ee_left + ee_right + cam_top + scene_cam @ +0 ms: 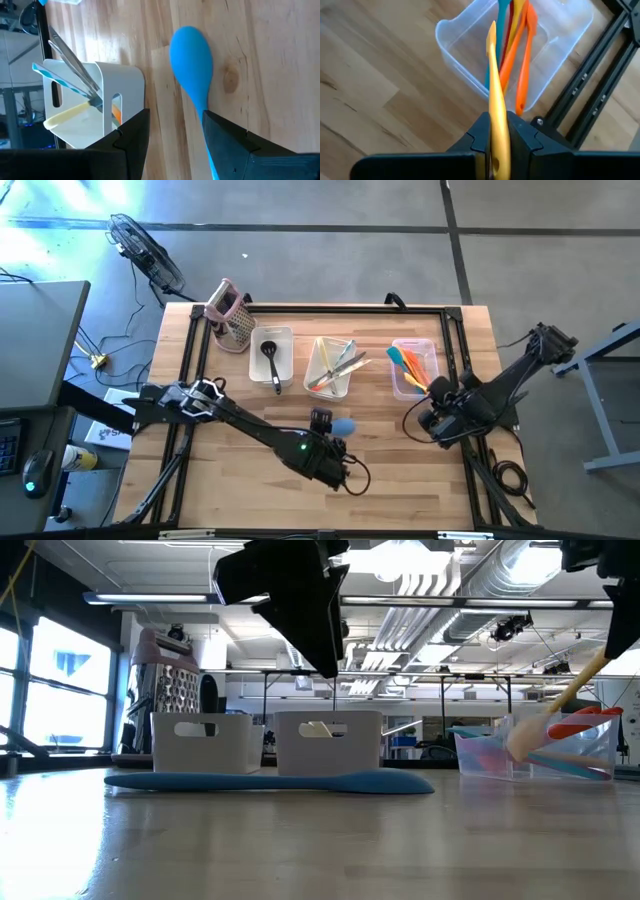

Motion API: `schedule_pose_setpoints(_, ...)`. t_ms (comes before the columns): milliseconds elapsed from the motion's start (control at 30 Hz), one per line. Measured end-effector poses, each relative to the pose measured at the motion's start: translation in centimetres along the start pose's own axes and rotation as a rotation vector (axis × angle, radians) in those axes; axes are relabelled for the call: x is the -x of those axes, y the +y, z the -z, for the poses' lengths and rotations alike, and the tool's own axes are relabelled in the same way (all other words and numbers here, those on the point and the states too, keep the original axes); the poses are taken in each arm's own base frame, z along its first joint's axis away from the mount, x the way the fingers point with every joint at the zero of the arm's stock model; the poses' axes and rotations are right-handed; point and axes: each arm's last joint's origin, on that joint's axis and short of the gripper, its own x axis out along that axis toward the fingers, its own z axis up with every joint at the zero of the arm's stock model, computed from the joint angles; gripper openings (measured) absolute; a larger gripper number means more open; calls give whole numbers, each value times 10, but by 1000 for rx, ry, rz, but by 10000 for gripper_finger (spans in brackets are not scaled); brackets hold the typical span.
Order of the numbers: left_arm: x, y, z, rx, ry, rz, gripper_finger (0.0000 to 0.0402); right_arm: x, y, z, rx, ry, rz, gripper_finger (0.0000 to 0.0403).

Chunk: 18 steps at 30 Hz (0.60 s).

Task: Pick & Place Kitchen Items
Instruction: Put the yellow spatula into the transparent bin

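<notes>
A blue spoon-shaped spatula lies flat on the wooden table, near the middle. My left gripper hovers open above its handle, one finger on either side and clear of it; the low view shows it well above the blue spatula. My right gripper is shut on a yellow spatula, just near of the right clear bin. That bin holds orange, blue and red utensils. My right gripper pinches the yellow spatula's handle between its two fingers. The spatula runs out ahead along the fingers, which slant down toward the right bin. It is lifted clear of the table and tilted, with its pale head lowest at the bin's near wall.
Three bins stand in a row across the far half. The left bin holds a black ladle and the middle bin holds tongs and slim utensils. A metal grater with a pink handle stands at the far left. A black frame runs around the table.
</notes>
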Motion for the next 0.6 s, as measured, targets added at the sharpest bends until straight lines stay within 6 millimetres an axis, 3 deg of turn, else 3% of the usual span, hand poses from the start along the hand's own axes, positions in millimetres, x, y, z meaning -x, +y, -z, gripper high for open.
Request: schedule_pose_setpoints(600, 0, -1, 0, 3, 5, 25, 175, -9, 7, -18, 35, -60, -18, 28)
